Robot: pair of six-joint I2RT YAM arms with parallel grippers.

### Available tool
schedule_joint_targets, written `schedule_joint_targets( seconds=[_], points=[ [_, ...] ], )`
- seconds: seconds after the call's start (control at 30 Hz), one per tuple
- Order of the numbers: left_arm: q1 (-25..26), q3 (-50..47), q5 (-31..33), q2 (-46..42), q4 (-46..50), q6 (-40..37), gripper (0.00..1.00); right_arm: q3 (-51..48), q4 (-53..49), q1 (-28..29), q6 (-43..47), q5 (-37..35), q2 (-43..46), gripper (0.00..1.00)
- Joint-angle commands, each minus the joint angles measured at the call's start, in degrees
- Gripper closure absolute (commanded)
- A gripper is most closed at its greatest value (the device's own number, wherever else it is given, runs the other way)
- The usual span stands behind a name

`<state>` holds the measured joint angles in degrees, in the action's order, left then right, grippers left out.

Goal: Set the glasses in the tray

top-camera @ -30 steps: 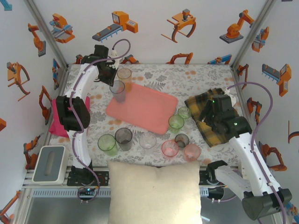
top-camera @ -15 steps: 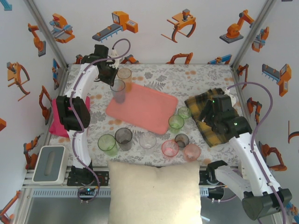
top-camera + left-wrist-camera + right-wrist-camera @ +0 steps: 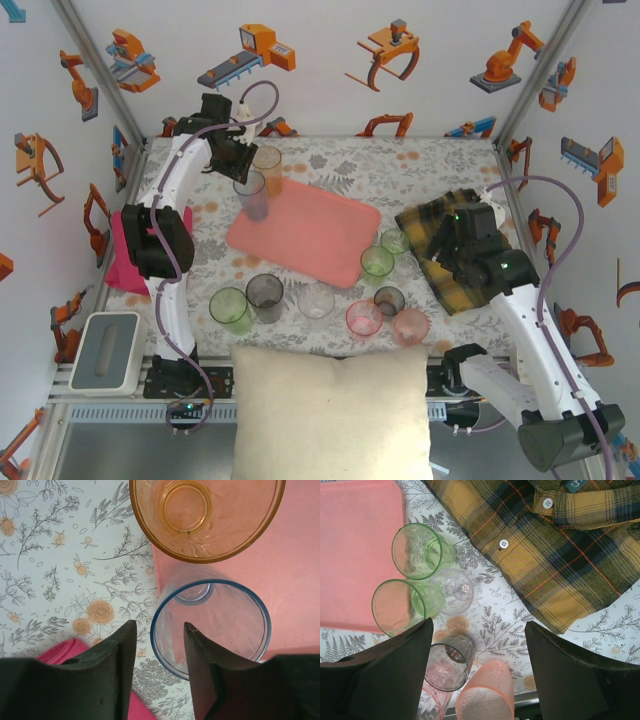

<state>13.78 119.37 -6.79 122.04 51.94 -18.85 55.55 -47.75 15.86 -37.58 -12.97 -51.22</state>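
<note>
A bluish glass [image 3: 215, 625] [image 3: 251, 193] stands upright just inside the far left edge of the salmon-pink tray [image 3: 310, 232] [image 3: 295, 570] [image 3: 355, 555]. My left gripper [image 3: 159, 626] [image 3: 243, 166] is open: one finger is outside the glass's rim, the other inside, and neither touches it. An amber glass [image 3: 205, 515] [image 3: 266, 158] stands just beyond the bluish one. Several more glasses stand off the tray's near edge, among them a green one [image 3: 230, 310] and a grey one [image 3: 451, 666]. My right gripper [image 3: 477, 622] hangs open above the plaid cloth, holding nothing.
A yellow-black plaid cloth [image 3: 560, 555] [image 3: 440, 215] lies right of the tray, under the right arm. A magenta cloth [image 3: 118, 268] [image 3: 60, 652] lies at the table's left edge. A cream cushion [image 3: 330, 410] and a grey-white box [image 3: 105, 350] sit along the near edge.
My left gripper's jaws have parted and let go of the bluish glass, which stays standing at the tray's edge. The right arm has not moved.
</note>
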Motion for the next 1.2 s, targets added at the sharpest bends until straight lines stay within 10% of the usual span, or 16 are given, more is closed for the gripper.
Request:
schedule_joint_targets(
  seconds=[0.0,0.73,1.17],
  points=[
    [-0.25,1.83,0.59,-2.19,1.48,-1.1,0.49,0.0,-0.6,0.33,-0.54,-0.77,0.59,0.32],
    [-0.01,-4.0,-7.9,-23.59,15.32,-6.95,0.16,-0.79,0.63,0.4,0.06,-1.24,0.25,0.32],
    [2.65,-35.44,-14.17,-45.99,23.19,-15.14,0.2,0.24,2.83,0.4,-0.39,0.38,-2.98,0.32]
  ],
)
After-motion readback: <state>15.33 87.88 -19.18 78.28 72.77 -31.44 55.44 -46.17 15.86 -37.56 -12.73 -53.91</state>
